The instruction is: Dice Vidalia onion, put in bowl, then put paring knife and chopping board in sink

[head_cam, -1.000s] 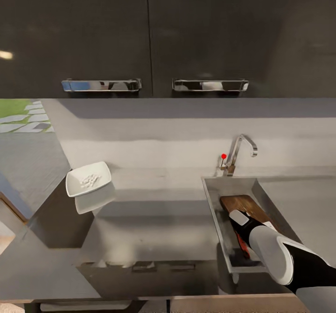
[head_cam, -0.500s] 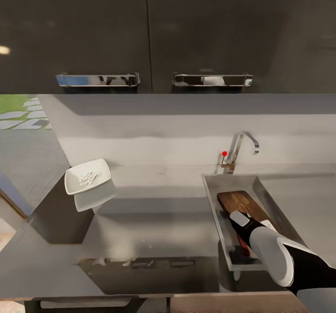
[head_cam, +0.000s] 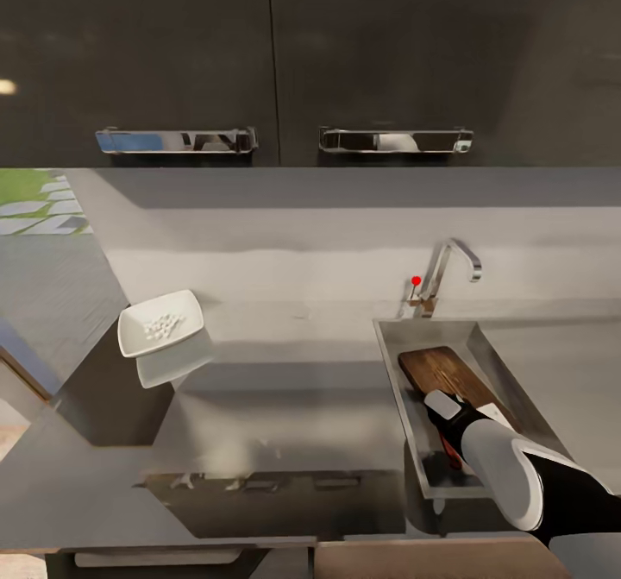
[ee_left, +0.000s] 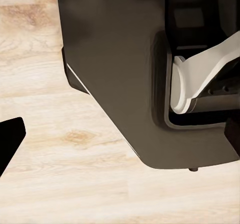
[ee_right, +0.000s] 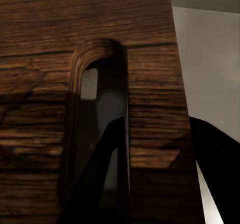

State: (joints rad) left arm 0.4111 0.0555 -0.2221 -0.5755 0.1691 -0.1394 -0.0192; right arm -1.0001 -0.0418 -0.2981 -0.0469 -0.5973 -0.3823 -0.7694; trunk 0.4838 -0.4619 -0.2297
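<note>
soft dim render; glare on the countertop (head_cam: 285, 406), right wrist view perhaps shadowed.

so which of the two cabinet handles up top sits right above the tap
The right-hand cabinet handle; the tap stands below it, while the left-hand cabinet handle hangs over the bowl.

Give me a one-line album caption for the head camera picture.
Right arm reaches into the sink over the chopping board; diced onion waits in the bowl.

The right arm (head_cam: 509, 467) is a smooth light-grey rounded shell with black joint bands — a small pale rectangular block near its wrist. The base (ee_left: 130, 73) is dark, with a white curved strut.
</note>
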